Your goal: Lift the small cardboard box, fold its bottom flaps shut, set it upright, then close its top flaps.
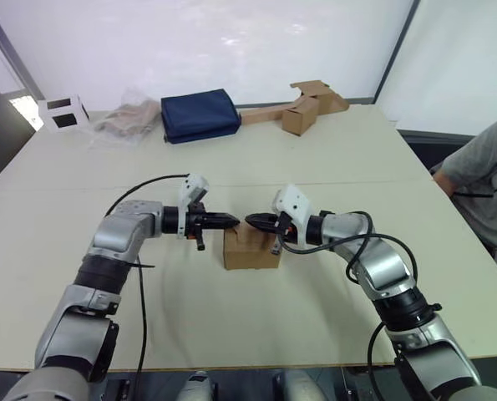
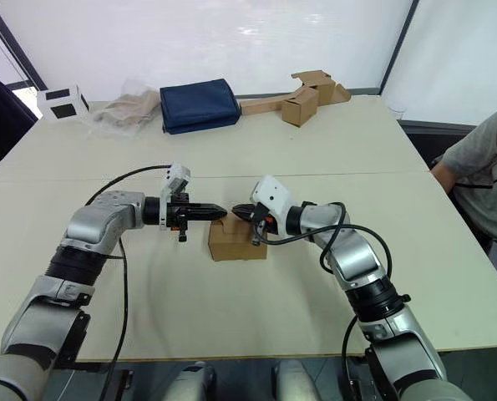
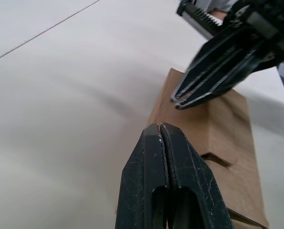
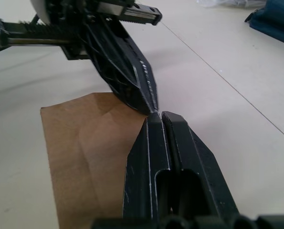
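The small cardboard box [image 1: 251, 249], plain brown corrugated board with matte walls, stands on the pale bench [image 1: 231, 159] between the 2 arms. Its top flaps [image 3: 213, 129] lie folded over the opening (whether anything is inside cannot be told). The left pincer [image 1: 231, 221] and right pincer [image 1: 252, 220] hover just above it, tips nearly meeting, each with its black ribbed fingers pressed together and holding nothing.
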Motion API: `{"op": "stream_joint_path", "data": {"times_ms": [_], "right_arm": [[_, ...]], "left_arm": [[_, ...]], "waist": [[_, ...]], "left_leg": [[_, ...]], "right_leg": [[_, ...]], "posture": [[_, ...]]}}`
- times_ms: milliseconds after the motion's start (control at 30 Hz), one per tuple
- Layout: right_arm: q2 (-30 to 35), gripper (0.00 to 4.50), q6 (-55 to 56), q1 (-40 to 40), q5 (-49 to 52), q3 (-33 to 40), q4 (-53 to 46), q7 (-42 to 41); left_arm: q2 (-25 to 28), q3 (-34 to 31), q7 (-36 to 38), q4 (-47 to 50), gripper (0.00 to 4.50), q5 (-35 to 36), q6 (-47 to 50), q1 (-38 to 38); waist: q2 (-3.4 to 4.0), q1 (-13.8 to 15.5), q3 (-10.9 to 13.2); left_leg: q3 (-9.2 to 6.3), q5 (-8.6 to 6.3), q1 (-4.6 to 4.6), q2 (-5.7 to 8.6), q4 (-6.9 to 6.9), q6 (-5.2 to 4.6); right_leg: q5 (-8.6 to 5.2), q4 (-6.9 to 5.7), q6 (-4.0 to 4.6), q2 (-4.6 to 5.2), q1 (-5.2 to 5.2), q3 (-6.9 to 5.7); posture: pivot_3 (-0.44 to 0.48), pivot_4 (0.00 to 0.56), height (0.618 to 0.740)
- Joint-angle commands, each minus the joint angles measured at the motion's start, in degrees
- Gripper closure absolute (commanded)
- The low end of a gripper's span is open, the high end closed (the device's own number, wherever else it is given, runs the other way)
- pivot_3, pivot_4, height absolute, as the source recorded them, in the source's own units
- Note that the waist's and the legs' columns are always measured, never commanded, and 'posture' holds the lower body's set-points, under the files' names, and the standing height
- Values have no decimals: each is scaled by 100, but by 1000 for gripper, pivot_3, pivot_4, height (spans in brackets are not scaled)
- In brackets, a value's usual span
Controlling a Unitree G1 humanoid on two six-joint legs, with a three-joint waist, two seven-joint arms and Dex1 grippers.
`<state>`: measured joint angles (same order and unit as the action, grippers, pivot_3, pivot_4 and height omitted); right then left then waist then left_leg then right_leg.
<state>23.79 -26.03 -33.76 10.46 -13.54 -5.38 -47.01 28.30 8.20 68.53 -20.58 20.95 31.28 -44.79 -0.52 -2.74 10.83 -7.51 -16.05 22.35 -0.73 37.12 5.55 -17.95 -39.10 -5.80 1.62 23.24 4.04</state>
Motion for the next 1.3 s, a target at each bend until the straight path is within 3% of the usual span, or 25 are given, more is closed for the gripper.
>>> {"op": "stream_joint_path", "data": {"times_ms": [33,233,1133,1300], "right_arm": [[202,4500,-222,111,270,212,-708,-133],[576,4500,-629,630,516,16,-1491,-433],[436,4500,-399,398,-176,-315,-735,-35],[391,4500,-493,406,-38,-252,-825,-72]], "left_arm": [[-84,-44,12,-157,4488,-68,-146,-149],[-128,-176,88,-222,4488,36,-59,-225],[-174,-282,62,84,4488,241,303,-100],[-68,10,90,402,4488,-25,101,71]], "waist": [[0,2,0],[-1,6,0],[-1,-50,0],[-1,-51,0]], "left_leg": [[0,0,0,0,0,0],[-2,-3,1,1,2,-5],[-2,-2,0,1,1,-3],[-3,-1,0,1,1,-2]], "right_leg": [[0,0,0,0,0,0],[0,3,-1,2,-4,-1],[0,1,0,0,-3,-1],[0,1,0,0,-3,-1]], "posture": [[0,150,740],[0,150,740],[0,150,740],[0,150,740]]}}
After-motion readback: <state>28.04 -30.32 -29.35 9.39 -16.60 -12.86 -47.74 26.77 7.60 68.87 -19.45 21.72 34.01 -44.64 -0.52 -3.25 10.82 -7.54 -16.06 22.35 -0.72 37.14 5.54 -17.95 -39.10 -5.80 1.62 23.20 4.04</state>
